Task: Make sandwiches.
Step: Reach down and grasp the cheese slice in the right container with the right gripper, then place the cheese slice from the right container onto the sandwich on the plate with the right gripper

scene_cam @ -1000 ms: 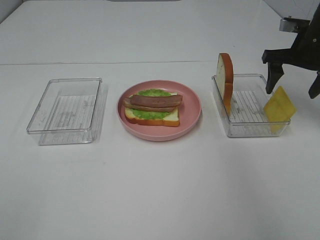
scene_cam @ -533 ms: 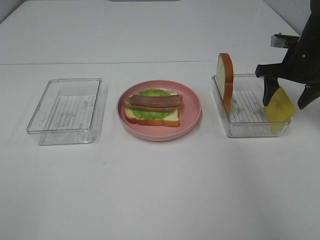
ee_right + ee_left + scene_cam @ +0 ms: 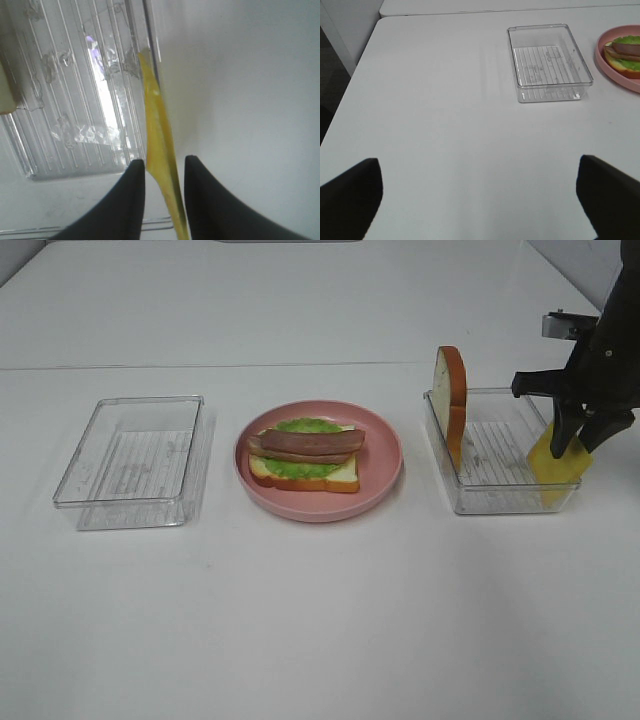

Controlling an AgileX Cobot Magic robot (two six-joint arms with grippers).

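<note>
right fingers (image 3: 125, 200) now closed on the cheese square (image 3: 157, 130), wide a second ago

White worktop (image 3: 320, 620), matte, with a faint seam running left to right on the far side. Directly on it, in one row: left clear tray (image 3: 120, 504); round pink plate (image 3: 320, 512) in the middle; right clear tray (image 3: 505, 498). All three stand apart.

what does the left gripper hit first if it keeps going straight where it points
Likely the bare table, short of the clear tray; nothing else lies ahead of the left gripper, though depth is unclear.
</note>
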